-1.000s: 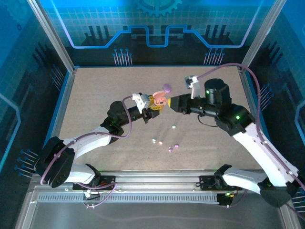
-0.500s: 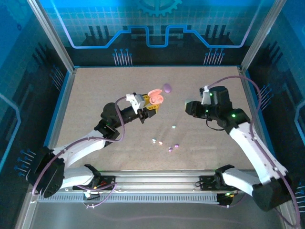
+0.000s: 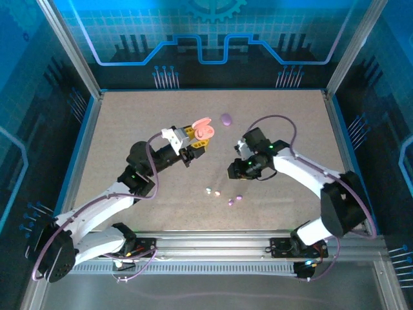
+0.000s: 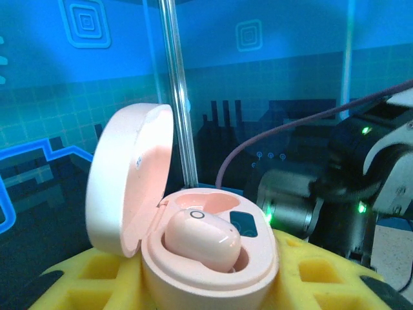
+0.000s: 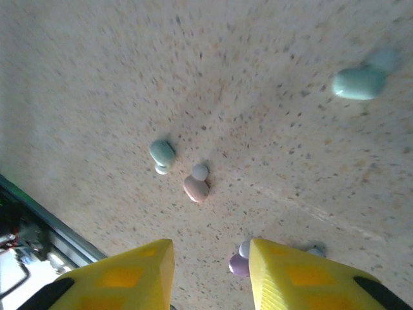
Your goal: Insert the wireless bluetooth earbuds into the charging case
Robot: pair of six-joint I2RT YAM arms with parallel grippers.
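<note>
My left gripper [image 3: 193, 141] is shut on the pink charging case [image 3: 204, 128] and holds it above the table with its lid [image 4: 129, 181] open. One pink earbud [image 4: 203, 239] lies in the case's base [image 4: 213, 274], between the yellow pads [image 4: 310, 274]. My right gripper [image 3: 232, 172] hangs low over the table, its yellow fingers [image 5: 122, 278] apart with nothing between them. Below it lie loose earbuds: a mint one [image 5: 161, 153], a pink one [image 5: 196, 188], a purple one [image 5: 239, 263] partly hidden behind the right finger's edge, and another mint one [image 5: 358, 84].
A purple oval case [image 3: 226, 119] lies on the table behind both grippers. Small earbuds [image 3: 217, 193] are scattered near the table's front centre. Metal frame posts and blue walls bound the table, and a rail [image 3: 213, 248] runs along the near edge.
My right gripper has left the held case and swung down, low over the loose earbuds. The left arm has drawn back slightly leftward, the case still in its grip.
</note>
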